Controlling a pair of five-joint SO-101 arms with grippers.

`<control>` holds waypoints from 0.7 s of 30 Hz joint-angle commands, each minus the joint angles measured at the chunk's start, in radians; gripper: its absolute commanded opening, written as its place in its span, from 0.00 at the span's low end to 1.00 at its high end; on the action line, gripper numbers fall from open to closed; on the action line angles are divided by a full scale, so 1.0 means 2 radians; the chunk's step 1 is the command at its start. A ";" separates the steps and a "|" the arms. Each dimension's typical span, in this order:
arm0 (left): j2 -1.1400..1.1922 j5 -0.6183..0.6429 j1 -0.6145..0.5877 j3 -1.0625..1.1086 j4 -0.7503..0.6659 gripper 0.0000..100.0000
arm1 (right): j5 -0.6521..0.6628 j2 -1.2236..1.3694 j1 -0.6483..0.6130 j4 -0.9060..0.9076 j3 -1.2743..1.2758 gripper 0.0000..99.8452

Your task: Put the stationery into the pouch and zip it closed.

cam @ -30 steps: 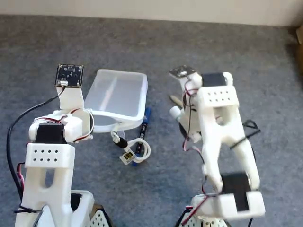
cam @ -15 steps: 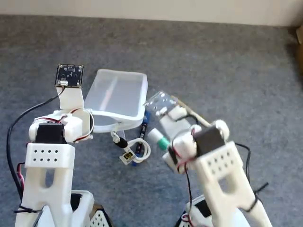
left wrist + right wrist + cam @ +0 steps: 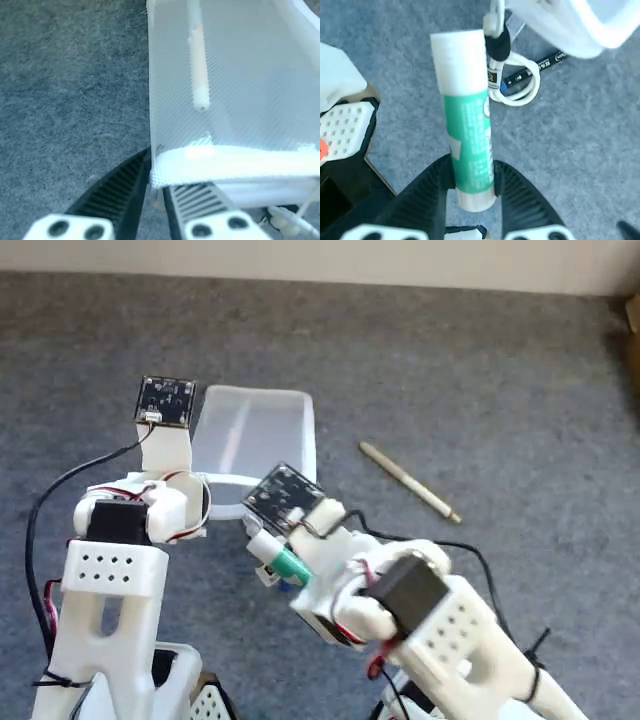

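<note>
My left gripper is shut on the near edge of the translucent pouch, which holds a white stick. In the high view the pouch lies on the carpet ahead of the left arm. My right gripper is shut on a green and white glue stick. It hovers just short of the pouch's near corner. From above, the glue stick points toward the pouch mouth. A dark pen lies under the white zipper cord loop. A tan pencil lies to the right.
Grey carpet covers the whole work area, with open room to the right and beyond the pouch. A pale wall strip runs along the far edge. The arms' white bases stand at the near edge.
The right arm swung from over the pencil leftward and nearer, carrying the glue stick to the pouch's near corner. The pencil is now uncovered. The left arm and pouch shifted slightly.
</note>
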 commanded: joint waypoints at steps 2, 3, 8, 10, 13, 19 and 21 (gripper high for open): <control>-0.055 -0.011 0.031 0.005 0.015 0.01 | -0.018 0.078 -0.006 -0.040 -0.001 0.01; -0.073 -0.011 0.033 0.013 0.015 0.01 | -0.021 0.093 -0.006 -0.039 -0.002 0.01; -0.171 -0.024 0.040 0.057 0.015 0.01 | -0.021 0.143 -0.003 -0.040 -0.040 0.01; -0.201 -0.028 0.045 0.069 0.015 0.01 | -0.021 0.152 0.008 -0.040 -0.056 0.01; -0.227 -0.028 0.046 0.081 0.015 0.01 | -0.035 0.170 0.024 -0.040 -0.079 0.01; -0.232 -0.029 0.046 0.082 0.015 0.01 | -0.038 0.188 0.026 -0.020 -0.113 0.01; -0.232 -0.029 0.046 0.082 0.015 0.01 | -0.038 0.187 0.017 0.003 -0.132 0.01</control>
